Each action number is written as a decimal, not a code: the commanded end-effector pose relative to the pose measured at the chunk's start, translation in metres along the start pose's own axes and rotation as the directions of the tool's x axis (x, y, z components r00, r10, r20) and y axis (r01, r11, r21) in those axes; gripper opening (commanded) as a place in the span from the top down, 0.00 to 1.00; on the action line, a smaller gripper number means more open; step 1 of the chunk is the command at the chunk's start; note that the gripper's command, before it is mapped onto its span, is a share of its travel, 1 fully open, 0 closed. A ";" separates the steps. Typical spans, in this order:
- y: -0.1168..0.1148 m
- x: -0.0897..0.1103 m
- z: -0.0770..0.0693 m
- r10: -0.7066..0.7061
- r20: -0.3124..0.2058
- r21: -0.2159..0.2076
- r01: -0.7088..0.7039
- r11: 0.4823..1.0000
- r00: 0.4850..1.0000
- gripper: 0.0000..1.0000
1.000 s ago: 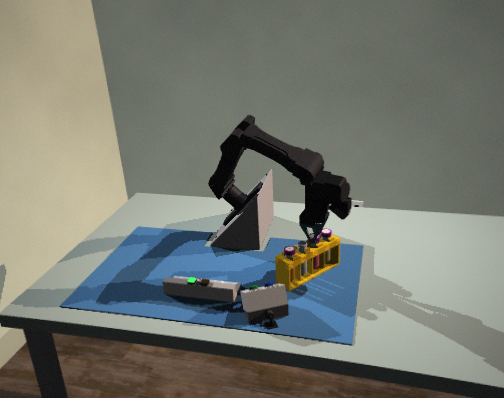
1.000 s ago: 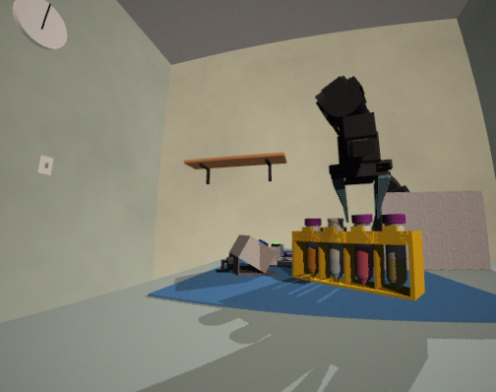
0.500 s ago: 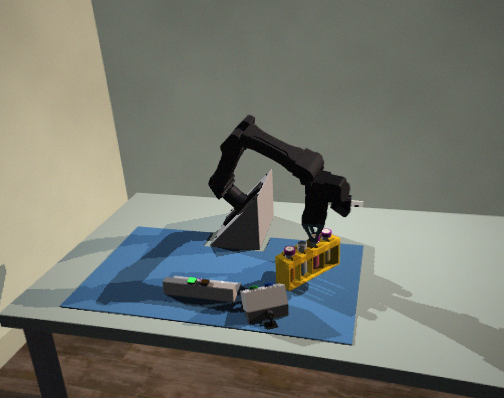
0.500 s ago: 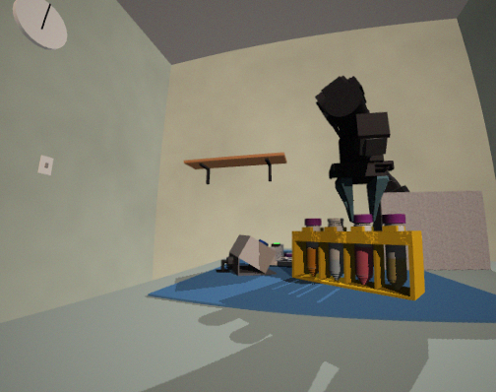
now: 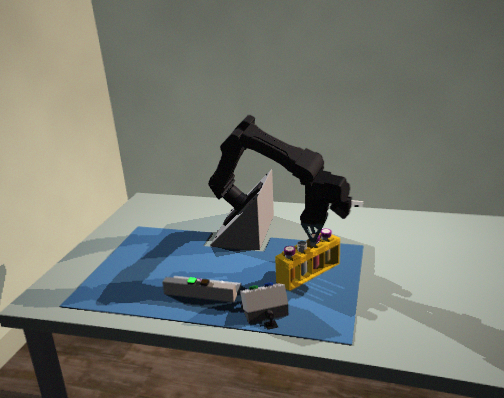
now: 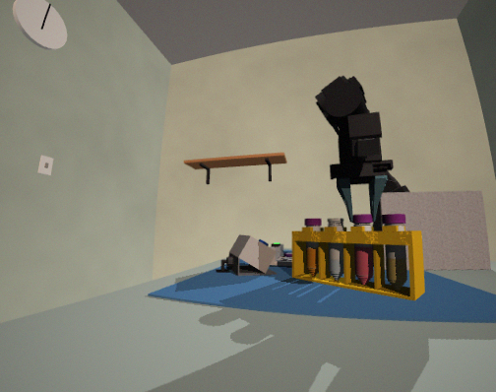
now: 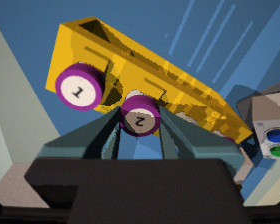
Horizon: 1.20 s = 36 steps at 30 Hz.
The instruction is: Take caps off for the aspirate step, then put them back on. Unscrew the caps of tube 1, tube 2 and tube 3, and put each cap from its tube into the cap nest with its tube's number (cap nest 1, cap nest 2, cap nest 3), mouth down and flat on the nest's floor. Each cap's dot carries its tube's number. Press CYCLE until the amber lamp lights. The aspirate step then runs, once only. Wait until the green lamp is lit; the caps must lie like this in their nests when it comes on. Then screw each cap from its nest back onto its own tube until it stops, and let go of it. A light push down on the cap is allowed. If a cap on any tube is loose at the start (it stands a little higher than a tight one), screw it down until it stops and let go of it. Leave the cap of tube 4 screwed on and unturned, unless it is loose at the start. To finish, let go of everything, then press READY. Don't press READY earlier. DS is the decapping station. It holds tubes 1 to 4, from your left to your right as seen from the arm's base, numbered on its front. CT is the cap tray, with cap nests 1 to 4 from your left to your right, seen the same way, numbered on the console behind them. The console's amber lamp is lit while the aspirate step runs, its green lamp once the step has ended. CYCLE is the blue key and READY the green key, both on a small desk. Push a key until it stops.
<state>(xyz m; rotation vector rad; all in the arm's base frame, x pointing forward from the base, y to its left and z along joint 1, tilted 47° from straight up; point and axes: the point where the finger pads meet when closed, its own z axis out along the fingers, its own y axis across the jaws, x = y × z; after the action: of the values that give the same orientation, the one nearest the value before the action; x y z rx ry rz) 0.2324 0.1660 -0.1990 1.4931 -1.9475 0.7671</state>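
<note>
The yellow decapping station [image 6: 356,256] holds four tubes. My gripper [image 6: 362,217] stands upright over it and is shut on the purple cap marked 2 [image 7: 139,119], which sits on top of tube 2 [image 6: 362,256]. The fingers flank this cap on both sides in the wrist view. The cap marked 1 [image 7: 79,91] sits on its tube beside it. Tube 3 [image 6: 335,223] has an open grey mouth with no cap. Tube 4 carries its purple cap [image 6: 312,223]. In the top view the gripper [image 5: 313,242] is over the middle of the station [image 5: 307,260].
A long grey console block [image 5: 201,288] lies on the blue mat, with a green light [image 5: 191,280] and a small dark item [image 5: 204,282] beside it. The small desk [image 5: 264,300] carries the blue key [image 7: 276,135] and green key [image 7: 278,150]. A grey wedge [image 5: 247,220] stands behind.
</note>
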 end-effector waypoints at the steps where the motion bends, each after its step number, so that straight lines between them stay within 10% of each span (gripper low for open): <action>1: -0.002 -0.002 -0.006 0.123 0.018 0.006 -0.123 0.992 0.992 1.00; 25: -0.002 -0.002 -0.005 0.625 0.018 -0.004 -0.625 0.780 0.780 1.00; 26: -0.002 -0.002 -0.005 0.625 0.018 -0.004 -0.625 0.780 0.780 0.51; 36: -0.002 -0.002 -0.005 0.625 0.018 -0.004 -0.625 0.780 0.780 0.51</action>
<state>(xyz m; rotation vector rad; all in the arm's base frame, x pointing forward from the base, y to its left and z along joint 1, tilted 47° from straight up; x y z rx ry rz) 0.2327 0.1656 -0.1996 0.8173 -2.4692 1.0291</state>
